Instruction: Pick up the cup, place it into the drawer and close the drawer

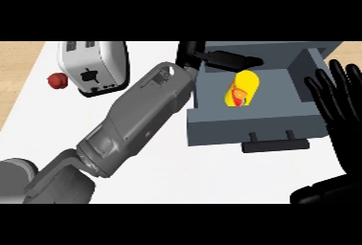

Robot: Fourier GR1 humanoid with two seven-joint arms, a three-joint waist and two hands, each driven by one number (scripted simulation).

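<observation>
White surface (pixel 212 182), with pale wood showing along its left edge, fills the kitchen scene we look down on. At its upper right we see a grey drawer (pixel 247 125) pulled open, its black handle (pixel 276 143) facing us. The yellow cup (pixel 243 89), marked with red, lies on its side inside the drawer, near the middle of its floor. The grey left forearm (pixel 141 119) crosses the surface diagonally from the lower left. The left robot hand (pixel 230 60) hangs over the back of the drawer, fingers straight and released, just above the cup's far end; we cannot tell whether they touch it. The right robot hand (pixel 339 110) rests open at the right edge, fingers up, beside the drawer. A white toaster (pixel 92 62) stands at upper left, a small red object (pixel 58 80) just beside it.
</observation>
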